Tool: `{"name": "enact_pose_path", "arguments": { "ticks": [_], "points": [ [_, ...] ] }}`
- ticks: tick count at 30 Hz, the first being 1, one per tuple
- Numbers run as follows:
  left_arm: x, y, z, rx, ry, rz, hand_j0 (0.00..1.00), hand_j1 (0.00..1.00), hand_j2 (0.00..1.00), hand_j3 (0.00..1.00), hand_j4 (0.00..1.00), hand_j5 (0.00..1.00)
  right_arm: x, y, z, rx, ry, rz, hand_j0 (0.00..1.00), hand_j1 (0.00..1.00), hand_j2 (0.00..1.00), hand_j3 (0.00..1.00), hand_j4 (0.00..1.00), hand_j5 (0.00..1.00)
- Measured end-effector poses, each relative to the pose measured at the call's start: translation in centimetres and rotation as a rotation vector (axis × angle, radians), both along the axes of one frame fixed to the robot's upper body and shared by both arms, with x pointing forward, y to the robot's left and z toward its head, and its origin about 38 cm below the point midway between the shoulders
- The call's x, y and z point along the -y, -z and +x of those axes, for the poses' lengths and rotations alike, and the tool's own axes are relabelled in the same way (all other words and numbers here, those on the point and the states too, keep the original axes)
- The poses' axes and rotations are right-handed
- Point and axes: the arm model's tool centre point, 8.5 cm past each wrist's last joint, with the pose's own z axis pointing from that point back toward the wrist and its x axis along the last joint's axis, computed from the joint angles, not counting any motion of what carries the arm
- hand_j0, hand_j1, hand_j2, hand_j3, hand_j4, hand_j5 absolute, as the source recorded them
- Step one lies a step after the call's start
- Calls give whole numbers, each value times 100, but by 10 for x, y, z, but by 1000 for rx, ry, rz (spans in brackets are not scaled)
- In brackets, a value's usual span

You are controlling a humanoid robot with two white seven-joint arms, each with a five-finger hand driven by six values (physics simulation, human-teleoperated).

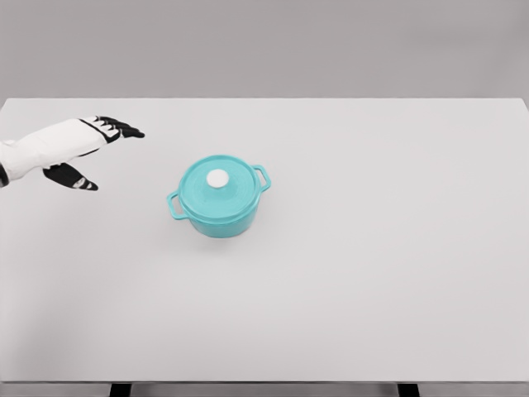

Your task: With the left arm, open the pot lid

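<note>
The left arm (37,150) is being extended in from the left edge, at the upper left of the frame, its white forearm angled slightly upward toward the right. The left hand (92,149) is being held open, dark fingers (124,130) stretched rightward, thumb (73,177) spread below.

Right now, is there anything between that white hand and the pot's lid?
Nothing visible. The left hand hovers, fingers spread, to the left of the teal pot, and only bare white table lies between them. The lid is still on, its white knob uncovered.
</note>
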Motion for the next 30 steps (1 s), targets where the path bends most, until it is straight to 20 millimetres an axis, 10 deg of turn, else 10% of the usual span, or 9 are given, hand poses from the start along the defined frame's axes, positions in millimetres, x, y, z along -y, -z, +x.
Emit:
{"name": "enact_pose_path", "arguments": {
  "ticks": [14,19,30],
  "points": [
    [36,-14,9,32,94,11,100,100,100,100,100,100,0,0,-9,-13,1,1,100,100,100,100,100,100],
    [78,-90,19,93,287,-13,100,100,100,100,100,100,0,0,-9,-13,1,1,100,100,100,100,100,100],
    [164,-60,30,-5,482,115,100,100,100,100,100,100,0,0,-9,-13,1,1,100,100,100,100,100,100]
  ]
}}
